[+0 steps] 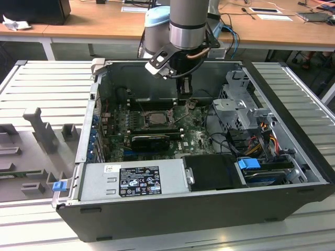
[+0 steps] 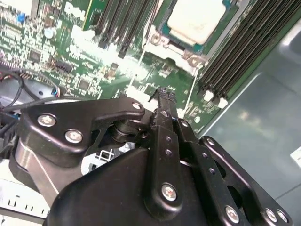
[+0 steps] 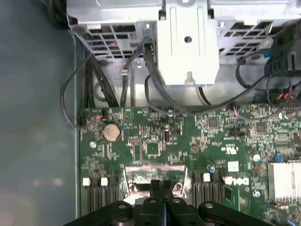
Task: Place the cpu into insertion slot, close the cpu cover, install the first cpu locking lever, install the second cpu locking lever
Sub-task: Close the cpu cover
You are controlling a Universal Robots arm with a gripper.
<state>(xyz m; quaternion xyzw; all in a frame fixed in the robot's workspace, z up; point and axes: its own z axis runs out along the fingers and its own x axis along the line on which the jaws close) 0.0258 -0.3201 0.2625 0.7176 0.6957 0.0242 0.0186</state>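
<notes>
Pale cpu [image 2: 195, 19] in insertion slot [image 2: 186, 56], gripper [image 2: 163, 94] pinched shut (fingers [image 2: 164, 122] touching) — over open board [image 2: 94, 66] beside slot rim

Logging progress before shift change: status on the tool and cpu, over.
Tool shut, low over the board. cpu seated in insertion slot. cpu cover right by the tool. Cables lie off by the drive cage.

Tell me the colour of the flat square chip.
The flat square cpu is pale silvery-white; best in the second wrist view.
</notes>
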